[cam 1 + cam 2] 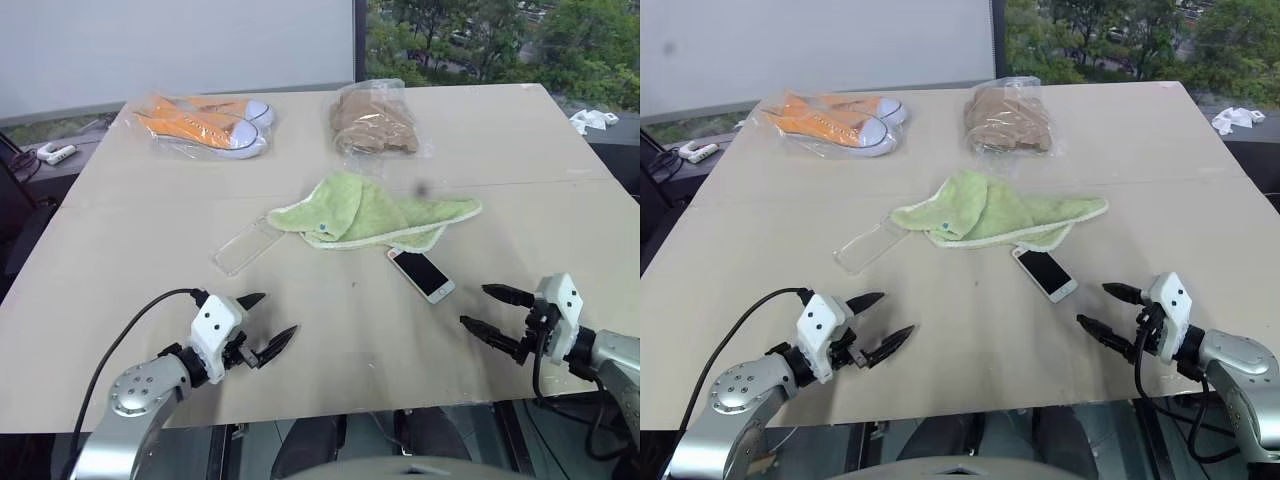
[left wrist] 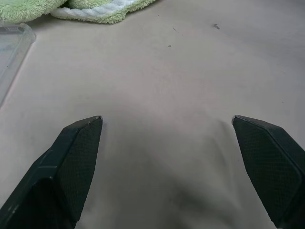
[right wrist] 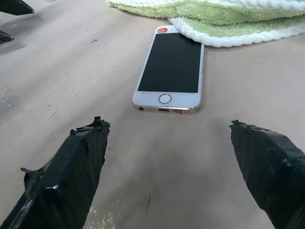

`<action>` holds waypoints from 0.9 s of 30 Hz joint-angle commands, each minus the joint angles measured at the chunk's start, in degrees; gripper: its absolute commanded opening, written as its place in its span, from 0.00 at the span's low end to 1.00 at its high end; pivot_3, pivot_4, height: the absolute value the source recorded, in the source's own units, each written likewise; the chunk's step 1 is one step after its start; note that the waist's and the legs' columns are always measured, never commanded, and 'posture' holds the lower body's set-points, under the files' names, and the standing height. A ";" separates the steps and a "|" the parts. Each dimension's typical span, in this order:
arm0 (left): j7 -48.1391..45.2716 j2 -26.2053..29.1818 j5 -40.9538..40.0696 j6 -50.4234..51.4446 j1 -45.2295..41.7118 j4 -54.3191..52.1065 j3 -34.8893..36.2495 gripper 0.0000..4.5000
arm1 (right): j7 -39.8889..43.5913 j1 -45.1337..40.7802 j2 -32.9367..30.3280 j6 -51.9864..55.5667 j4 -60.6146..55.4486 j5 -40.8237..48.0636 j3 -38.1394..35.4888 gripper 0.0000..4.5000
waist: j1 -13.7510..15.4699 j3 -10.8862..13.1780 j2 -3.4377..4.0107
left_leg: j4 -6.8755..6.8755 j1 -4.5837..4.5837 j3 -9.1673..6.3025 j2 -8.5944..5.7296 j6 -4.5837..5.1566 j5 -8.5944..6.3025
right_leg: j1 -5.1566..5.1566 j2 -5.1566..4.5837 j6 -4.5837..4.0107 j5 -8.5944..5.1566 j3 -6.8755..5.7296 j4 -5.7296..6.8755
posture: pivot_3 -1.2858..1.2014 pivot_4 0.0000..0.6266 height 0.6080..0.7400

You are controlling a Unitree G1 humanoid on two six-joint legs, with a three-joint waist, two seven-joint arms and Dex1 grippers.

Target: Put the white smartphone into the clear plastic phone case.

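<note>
Since nothing was held yet, we kept both grippers, left gripper and right gripper, with fingers spread empty | white smartphone flat on tabletop, touching green towel | clear plastic phone case beside towel.

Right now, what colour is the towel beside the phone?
Light green with a white edge; the towel shows best in the right wrist view.

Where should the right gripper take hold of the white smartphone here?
Probably across the white smartphone's two long edges near the home-button end. It lies flat, screen up, that end facing the open right gripper; the far end meets the green towel, so come from the near side.
</note>
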 commanded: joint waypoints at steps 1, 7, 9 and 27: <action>-0.15 -0.06 -0.46 -0.81 0.07 -1.04 0.41 1.00 | 0.36 -0.44 -0.46 -1.36 -1.24 0.50 -1.25 0.98 | 0.00 0.00 0.00 | 0.00 0.00 0.00 0.00 0.00 0.00 | 0.00 0.00 0.00 0.00 0.00 0.00 | 0.52 0.24 1.00; -0.45 -0.51 -1.36 -0.89 -0.22 -1.10 0.78 1.00 | 0.66 -0.47 -0.26 -2.15 -0.72 0.21 -1.15 0.98 | 0.00 0.00 0.00 | 0.00 0.00 0.00 0.00 0.00 0.00 | 0.00 0.00 0.00 0.00 0.00 0.00 | 0.52 0.24 1.00; -0.47 -0.53 -1.43 -0.85 -0.26 -1.11 0.77 1.00 | 0.70 -0.51 -0.28 -2.33 -0.60 0.22 -1.09 0.98 | 0.00 0.00 0.00 | 0.00 0.00 0.00 0.00 0.00 0.00 | 0.00 0.00 0.00 0.00 0.00 0.00 | 0.52 0.24 1.00; -4.18 -0.76 -12.05 2.19 -4.19 -3.56 3.49 1.00 | -6.23 -14.51 1.58 1.62 -1.32 -2.30 3.87 0.98 | -0.29 0.01 0.01 | 0.00 0.03 0.00 0.01 -0.04 0.02 | 0.00 0.01 0.00 0.00 0.00 0.03 | 0.52 0.24 1.00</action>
